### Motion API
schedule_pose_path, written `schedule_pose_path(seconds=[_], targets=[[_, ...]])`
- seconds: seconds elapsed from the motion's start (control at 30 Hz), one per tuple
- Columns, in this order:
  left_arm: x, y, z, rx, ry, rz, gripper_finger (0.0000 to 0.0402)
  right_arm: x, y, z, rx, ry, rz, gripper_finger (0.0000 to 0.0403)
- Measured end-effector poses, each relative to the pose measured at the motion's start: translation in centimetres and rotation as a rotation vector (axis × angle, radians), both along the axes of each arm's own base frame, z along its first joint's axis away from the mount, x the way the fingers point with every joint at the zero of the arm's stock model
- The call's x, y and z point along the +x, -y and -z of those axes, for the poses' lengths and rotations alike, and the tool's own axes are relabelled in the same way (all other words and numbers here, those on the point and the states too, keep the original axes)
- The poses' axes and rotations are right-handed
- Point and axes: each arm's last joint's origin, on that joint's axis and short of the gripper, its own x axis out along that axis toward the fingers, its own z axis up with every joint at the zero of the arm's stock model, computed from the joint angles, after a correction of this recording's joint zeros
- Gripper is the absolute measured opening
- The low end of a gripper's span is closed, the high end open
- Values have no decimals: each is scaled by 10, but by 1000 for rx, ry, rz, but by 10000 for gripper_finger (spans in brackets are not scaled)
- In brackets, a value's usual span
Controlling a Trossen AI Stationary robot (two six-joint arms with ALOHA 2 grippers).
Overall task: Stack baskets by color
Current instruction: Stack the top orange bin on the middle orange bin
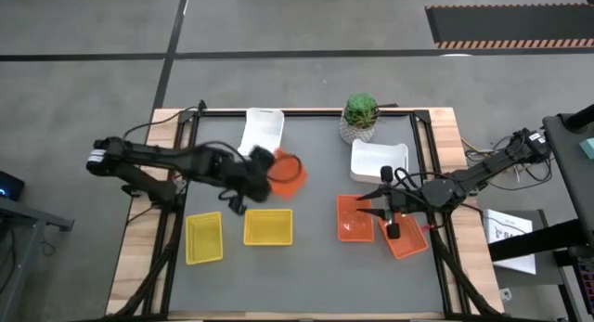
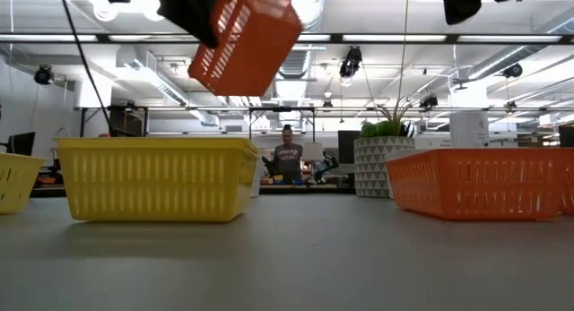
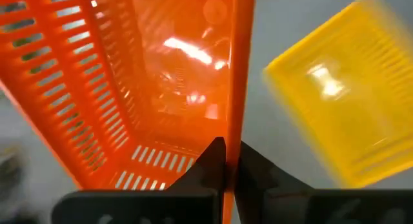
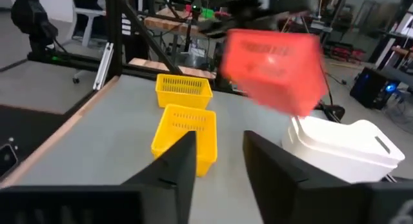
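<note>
My left gripper (image 1: 263,176) is shut on an orange basket (image 1: 288,173), which hangs tilted in the air (image 2: 244,38) above the table's middle. Two yellow baskets (image 1: 204,238) (image 1: 268,226) stand on their bottoms near the front left. Two more orange baskets (image 1: 353,217) (image 1: 408,240) lie side by side at the right, and my right gripper (image 4: 219,156) hovers open over them (image 1: 374,203) with nothing between its fingers. One white basket (image 1: 262,132) sits at the far edge, another (image 1: 379,161) beside the plant. My left gripper pinches one side wall of the orange basket at its rim (image 3: 232,130), with one finger (image 3: 210,162) inside the basket and the other (image 3: 258,169) outside. The basket is lifted clear of the table and tilted, its open side turned toward the gripper.
A green plant in a white pot (image 1: 360,118) stands at the far edge, right of the middle. The table's wooden border (image 1: 445,136) and dark frame rails run along both sides. Bare grey tabletop lies in the middle (image 1: 316,257) toward the near edge. A person stands far off in the room (image 2: 288,159).
</note>
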Motion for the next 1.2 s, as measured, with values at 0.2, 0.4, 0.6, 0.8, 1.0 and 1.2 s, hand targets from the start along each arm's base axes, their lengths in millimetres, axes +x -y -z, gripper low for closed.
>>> schedule_pose_path(seconds=[0.2,0.4,0.6,0.8,1.0,1.2], targets=[[27,39,6,-146,4,225,0,20,-13,-27,-68,-50,-121,179],[38,69,3,-142,130,422,0,37,-27,-53,-158,-41,-322,200],[45,79,5,-214,174,506,0,55,-39,-69,-179,-60,-451,201],[56,85,8,-209,232,565,0,72,-46,-82,-209,-124,-494,201],[67,83,20,-207,201,547,0,85,-48,-104,-160,-162,-482,201],[72,73,22,-203,208,480,0,104,-46,-113,-81,-223,-424,201]])
